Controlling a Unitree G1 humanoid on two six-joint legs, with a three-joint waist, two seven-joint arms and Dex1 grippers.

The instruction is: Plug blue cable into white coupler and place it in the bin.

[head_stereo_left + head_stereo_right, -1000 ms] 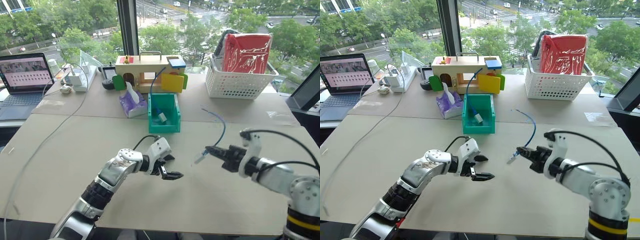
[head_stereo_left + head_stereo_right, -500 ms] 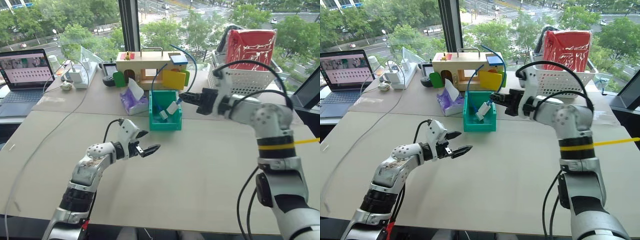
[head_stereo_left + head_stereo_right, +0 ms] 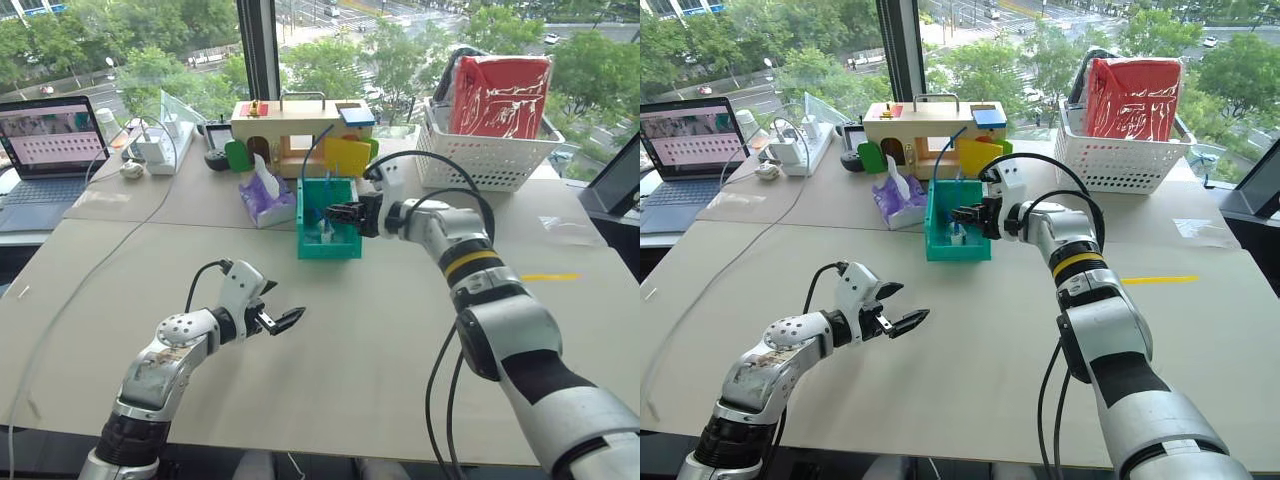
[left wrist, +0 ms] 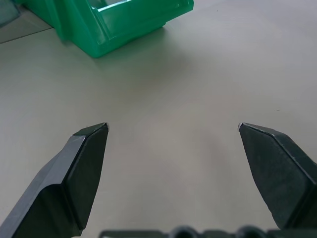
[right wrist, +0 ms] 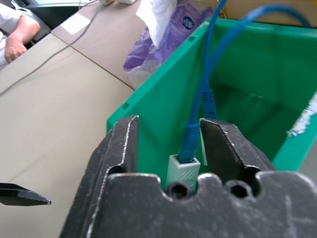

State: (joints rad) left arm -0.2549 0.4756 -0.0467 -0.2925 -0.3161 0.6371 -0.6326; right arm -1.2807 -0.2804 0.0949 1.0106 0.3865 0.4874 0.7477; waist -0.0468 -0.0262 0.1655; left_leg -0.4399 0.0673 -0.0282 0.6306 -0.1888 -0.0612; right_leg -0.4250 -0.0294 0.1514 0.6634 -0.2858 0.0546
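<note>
My right claw is reaching over the open top of the small teal-green plastic bin, and between its two black fingers stand the tiny white boxy coupler and the plug of the thin bright blue cable, already seated in it. I let them go there because the joining looks done and the bin is where the pair belongs; the cable's free length loops up out of the bin and back toward the wooden box behind it. The fingers stand a little apart on either side of the coupler — they have let go. My left claw hovers low over the pale counter, spread wide and empty, well clear of the bin; it has no part in this step. A second ago my right claw was shut on the cable out over the bare counter, with the coupler end dangling. Since then it has swung across to the bin, while my left claw has drawn off to my left.
</note>
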